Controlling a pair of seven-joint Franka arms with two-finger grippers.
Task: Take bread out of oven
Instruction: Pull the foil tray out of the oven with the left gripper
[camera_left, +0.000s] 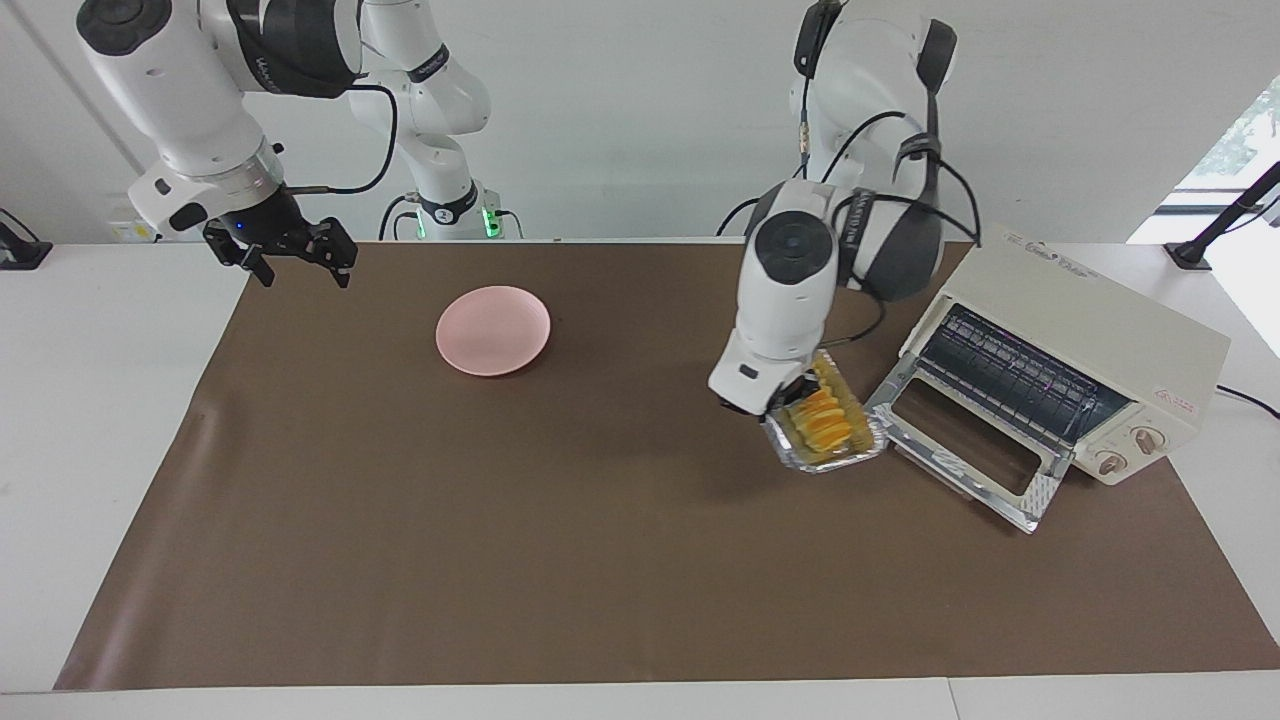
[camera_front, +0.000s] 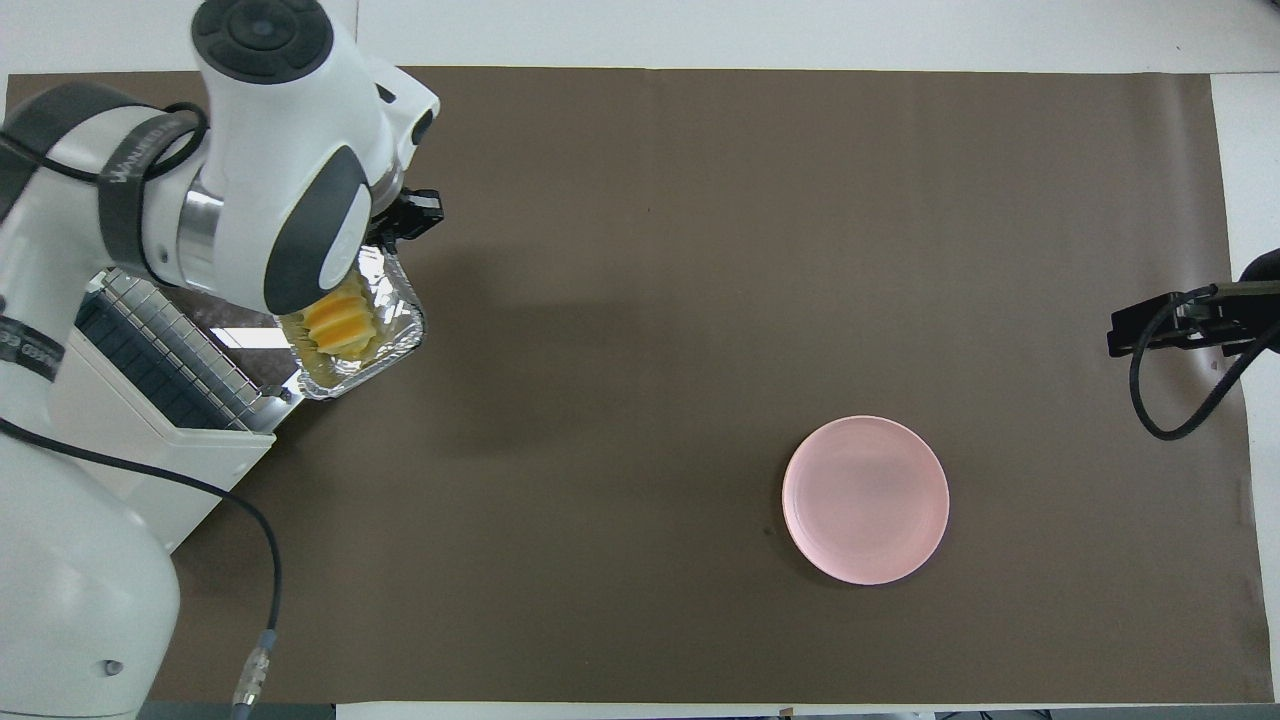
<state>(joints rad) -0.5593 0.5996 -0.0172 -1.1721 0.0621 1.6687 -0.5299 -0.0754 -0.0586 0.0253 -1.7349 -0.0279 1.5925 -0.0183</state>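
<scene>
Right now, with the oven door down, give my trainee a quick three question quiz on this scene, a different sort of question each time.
1. True or false: the bread sits in the foil tray.
2. Which tool is shut on the foil tray: A) left tool, B) right tool, C) neither?
3. Fill the gap: the oven stands with its glass door folded ____.

Key:
1. True; tray and bread are outside the oven, over the brown mat, beside the door.
2. A; the right tool waits open at the right arm's end of the table, past the pink plate.
3. Down; only the wire rack shows inside.
</scene>
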